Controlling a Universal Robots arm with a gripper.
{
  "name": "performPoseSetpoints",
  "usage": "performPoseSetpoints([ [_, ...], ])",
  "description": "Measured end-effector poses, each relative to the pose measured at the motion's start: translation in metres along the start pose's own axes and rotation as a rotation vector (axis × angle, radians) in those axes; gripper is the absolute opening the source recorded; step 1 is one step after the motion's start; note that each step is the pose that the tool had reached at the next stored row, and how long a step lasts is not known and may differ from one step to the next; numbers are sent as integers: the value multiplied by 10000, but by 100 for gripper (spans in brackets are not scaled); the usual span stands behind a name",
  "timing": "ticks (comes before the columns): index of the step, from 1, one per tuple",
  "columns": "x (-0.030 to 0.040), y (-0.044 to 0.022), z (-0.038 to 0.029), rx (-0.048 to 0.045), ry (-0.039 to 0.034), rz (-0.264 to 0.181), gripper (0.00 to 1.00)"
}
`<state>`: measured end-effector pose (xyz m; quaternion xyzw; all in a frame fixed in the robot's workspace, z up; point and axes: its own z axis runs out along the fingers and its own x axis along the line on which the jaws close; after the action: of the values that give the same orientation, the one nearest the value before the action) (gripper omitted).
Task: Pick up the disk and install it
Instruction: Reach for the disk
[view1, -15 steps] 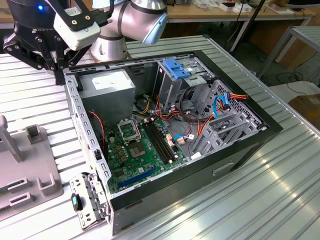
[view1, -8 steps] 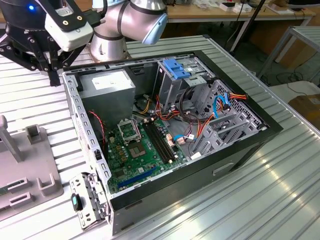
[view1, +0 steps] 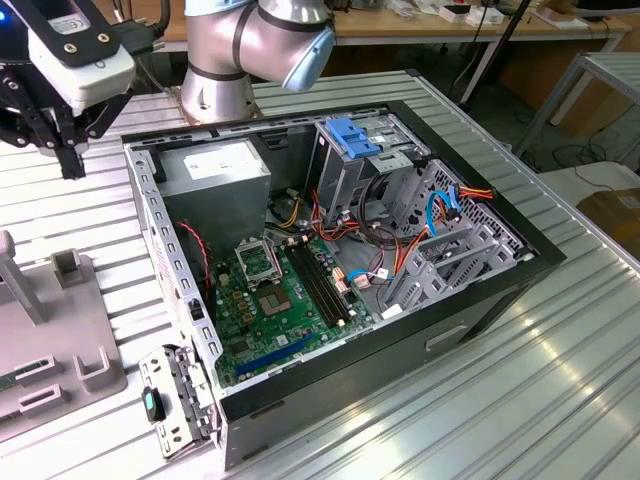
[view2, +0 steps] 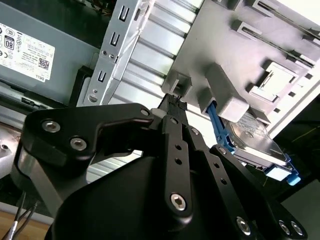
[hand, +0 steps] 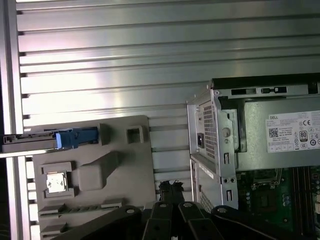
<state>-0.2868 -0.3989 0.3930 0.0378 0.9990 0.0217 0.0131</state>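
Gripper: the black gripper (view1: 68, 155) hangs over the table at the exterior view's left, just outside the PC case wall. Its fingertips (view2: 173, 102) are pinched together, with nothing between them.
Disk: the disk (view2: 255, 145) stands on edge in a slot near a corner of the grey holder plate (hand: 125, 165), on the side away from the case. Its blue carrier end pokes out, and the gripper isn't touching it.
Writing: there's a white label (hand: 292, 132) on the power supply (view1: 215, 160), packed with small print, logos and a square code. The pale sticker on the disk's face is too small to make out.
Surface: a shiny ribbed aluminium table (view1: 520, 400) carries the open black PC case (view1: 540, 255) and the plate side by side.
Room: looks like a workshop, with benches along the back and cables on the floor.
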Motion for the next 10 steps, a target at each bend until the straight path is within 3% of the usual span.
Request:
performPoseSetpoints([
  [7,247,-19,-7,0,1,-12,11],
  [10,288,-22,-8,-1,0,-14,11],
])
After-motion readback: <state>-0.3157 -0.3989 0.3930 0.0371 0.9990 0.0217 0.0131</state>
